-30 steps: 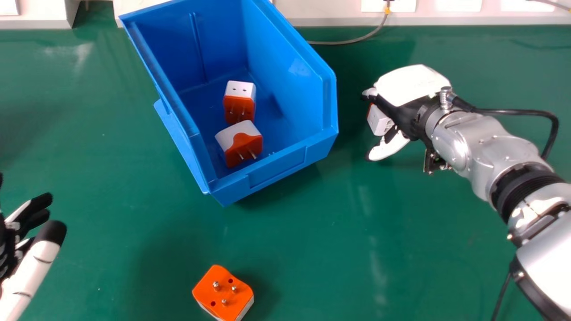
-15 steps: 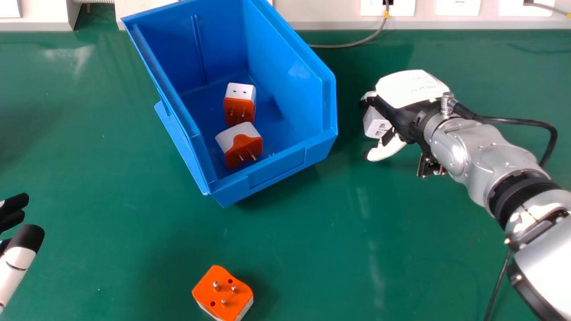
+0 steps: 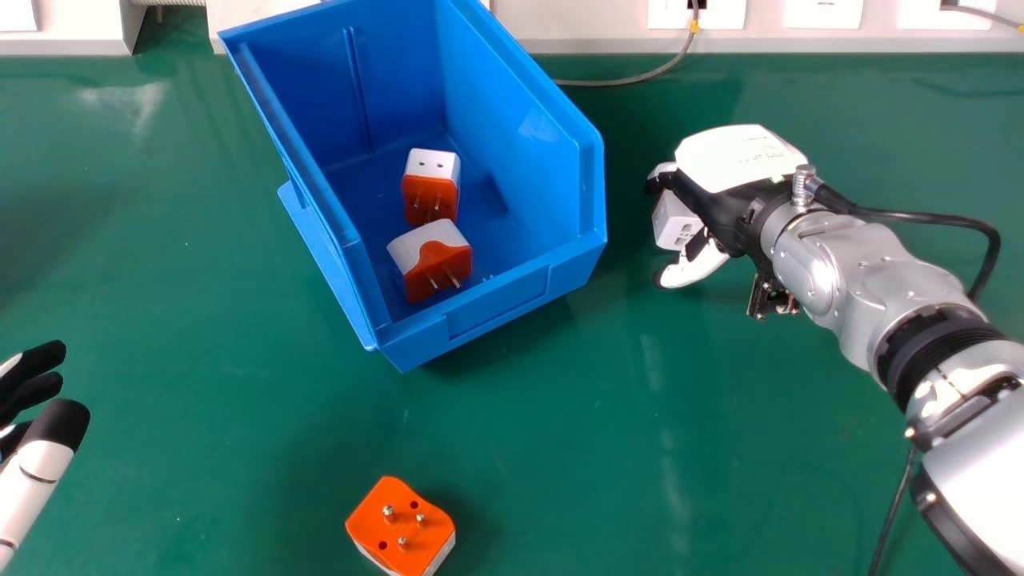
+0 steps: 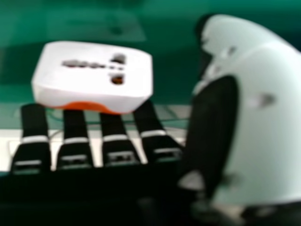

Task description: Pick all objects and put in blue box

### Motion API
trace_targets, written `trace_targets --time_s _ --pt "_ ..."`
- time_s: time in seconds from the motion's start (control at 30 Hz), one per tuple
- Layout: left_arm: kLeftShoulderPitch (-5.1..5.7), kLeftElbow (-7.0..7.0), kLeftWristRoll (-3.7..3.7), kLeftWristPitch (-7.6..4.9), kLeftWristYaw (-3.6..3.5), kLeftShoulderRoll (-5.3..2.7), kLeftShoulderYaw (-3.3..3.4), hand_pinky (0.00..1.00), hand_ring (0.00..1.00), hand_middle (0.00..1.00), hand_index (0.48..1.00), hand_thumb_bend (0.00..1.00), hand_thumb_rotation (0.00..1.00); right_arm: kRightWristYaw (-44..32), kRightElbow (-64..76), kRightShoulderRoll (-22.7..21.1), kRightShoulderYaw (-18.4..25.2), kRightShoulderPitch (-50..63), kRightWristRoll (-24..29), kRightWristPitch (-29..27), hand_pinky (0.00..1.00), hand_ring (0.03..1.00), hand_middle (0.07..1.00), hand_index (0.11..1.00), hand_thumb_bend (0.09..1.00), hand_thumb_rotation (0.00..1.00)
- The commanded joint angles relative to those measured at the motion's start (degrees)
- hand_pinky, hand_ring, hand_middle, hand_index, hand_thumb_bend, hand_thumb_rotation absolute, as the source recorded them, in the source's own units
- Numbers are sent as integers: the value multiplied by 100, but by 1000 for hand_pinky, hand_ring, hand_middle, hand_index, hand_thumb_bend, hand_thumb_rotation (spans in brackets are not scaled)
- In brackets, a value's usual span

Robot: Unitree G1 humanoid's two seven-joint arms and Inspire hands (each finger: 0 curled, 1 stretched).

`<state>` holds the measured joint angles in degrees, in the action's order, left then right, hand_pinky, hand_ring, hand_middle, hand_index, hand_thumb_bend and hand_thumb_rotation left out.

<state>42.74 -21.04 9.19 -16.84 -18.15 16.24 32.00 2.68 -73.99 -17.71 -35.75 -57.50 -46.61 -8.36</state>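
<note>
Left hand (image 3: 38, 472) has shifted outward, open; open right hand (image 3: 736, 160) touches white adapter (image 4: 89, 80).

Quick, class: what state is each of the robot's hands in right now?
Left hand: open, nothing visible in it.
Right hand: open, an adapter at its fingers, thumb clear.

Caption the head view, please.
Two adapters in the blue box, a third on the green table, a fourth at the right hand.

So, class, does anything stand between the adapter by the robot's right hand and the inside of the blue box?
Yes: the right wall of the blue box stands between the adapter at the right hand and the box's inside. Nothing else visible is in the way.
</note>
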Motion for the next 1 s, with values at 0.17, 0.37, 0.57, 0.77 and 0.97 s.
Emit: trace_targets --time_s 0.17,0.37,0.57,0.77,0.97 --pt "86 -116 63 -88 -12 -76 75 816 875 892 903 691 816 427 -28 155 30 151 50 383 579 716 749 741 445 57" --pt "168 -223 46 4 8 -88 114 813 872 889 901 690 816 671 14 143 117 241 150 315 507 631 655 648 465 36" --pt "190 -250 42 -11 -3 -86 168 805 869 887 897 697 816 532 9 175 199 258 313 369 462 530 536 531 486 14" --pt "192 -216 78 -24 -27 -79 193 802 868 887 897 702 817 541 41 158 262 321 414 340 430 500 512 504 493 7" --pt "209 -286 76 -7 -39 -85 204 803 869 888 898 706 818 629 52 146 332 374 491 295 411 479 495 489 497 3"
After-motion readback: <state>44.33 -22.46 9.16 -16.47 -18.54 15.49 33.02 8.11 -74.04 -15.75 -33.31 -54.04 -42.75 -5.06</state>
